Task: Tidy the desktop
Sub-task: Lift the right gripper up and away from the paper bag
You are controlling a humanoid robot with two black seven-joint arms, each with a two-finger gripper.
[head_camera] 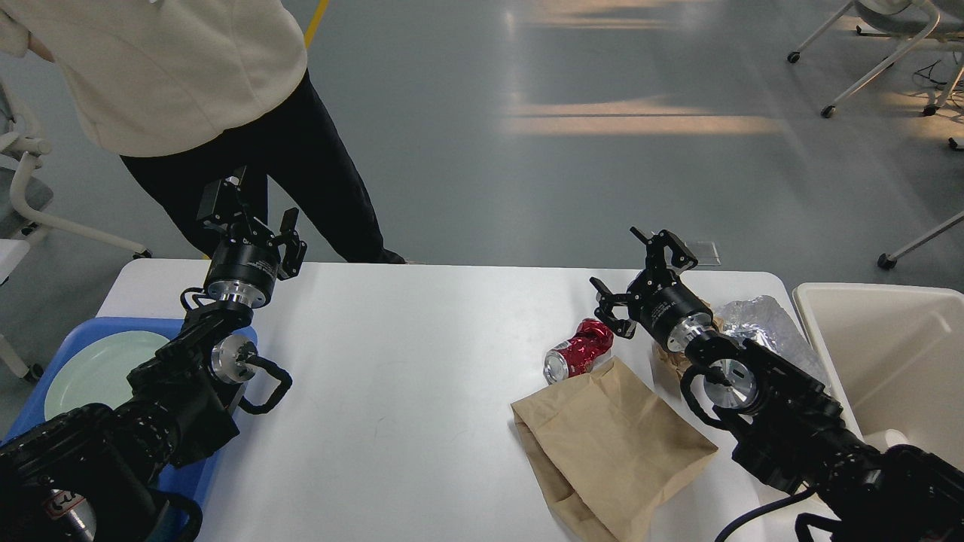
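The white desktop (407, 339) fills the middle of the head view. On its right half lie a crushed red can (578, 350), a flat brown paper bag (610, 444) and crumpled silver foil (757, 320). My right gripper (640, 271) is open and empty, raised just above and right of the can. My left gripper (252, 214) is open and empty, raised over the desktop's far left edge.
A blue tray (68, 342) holding a pale green plate (102, 369) sits at the left edge. A cream bin (889, 354) stands at the right. A person in a cream top (173, 68) stands behind the far left corner. Chairs stand on the floor beyond.
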